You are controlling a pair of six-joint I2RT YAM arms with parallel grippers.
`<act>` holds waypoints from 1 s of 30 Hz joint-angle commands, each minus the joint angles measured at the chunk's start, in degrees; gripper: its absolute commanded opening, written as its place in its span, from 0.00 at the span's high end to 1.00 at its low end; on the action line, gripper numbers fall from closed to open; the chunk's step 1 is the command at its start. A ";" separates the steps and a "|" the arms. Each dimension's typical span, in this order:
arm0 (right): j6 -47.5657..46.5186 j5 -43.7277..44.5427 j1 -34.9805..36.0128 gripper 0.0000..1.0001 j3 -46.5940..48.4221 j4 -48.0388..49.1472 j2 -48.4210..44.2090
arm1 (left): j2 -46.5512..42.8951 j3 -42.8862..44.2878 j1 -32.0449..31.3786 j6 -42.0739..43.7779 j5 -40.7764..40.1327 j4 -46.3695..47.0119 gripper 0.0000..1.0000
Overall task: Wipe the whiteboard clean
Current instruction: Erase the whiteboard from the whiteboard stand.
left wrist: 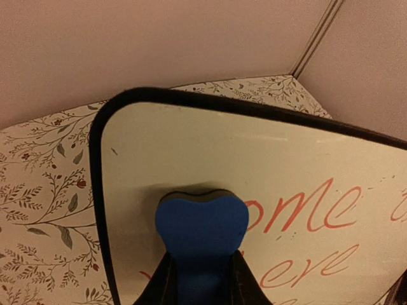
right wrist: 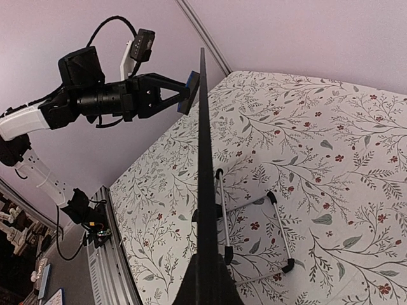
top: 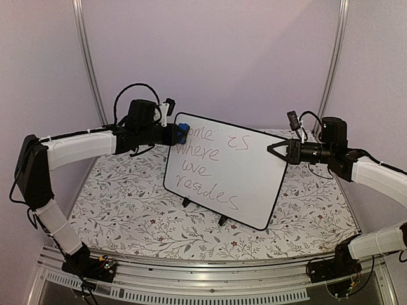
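Blue eraser (left wrist: 201,222), clenched in left end effector (left wrist: 202,279), presses whiteboard (left wrist: 267,159) ahead; right end effector (top: 278,152) clamps its edge, evidently steadying it

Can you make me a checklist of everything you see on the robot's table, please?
Surface: table with a flowery cover.
Job's things: whiteboard standing on small black feet, writing not wiped yet; blue eraser against its top left corner.
Clutter: nothing seen.
Tools: left tool shut on the blue eraser; right tool pinching the whiteboard's right edge.
Cables: black cable looping over the left wrist; another by the right wrist.
Surroundings: plain walls, metal posts.
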 commanded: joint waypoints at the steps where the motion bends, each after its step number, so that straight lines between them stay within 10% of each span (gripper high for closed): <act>1: -3.86 -4.79 1.94 1.00 -0.47 -1.59 0.06 | 1.71 4.31 -0.53 1.57 -0.07 -0.76 1.00; 30: -3.94 -4.83 2.12 1.00 -0.47 -1.49 0.46 | -0.32 -6.69 -2.36 -1.32 0.41 4.79 1.00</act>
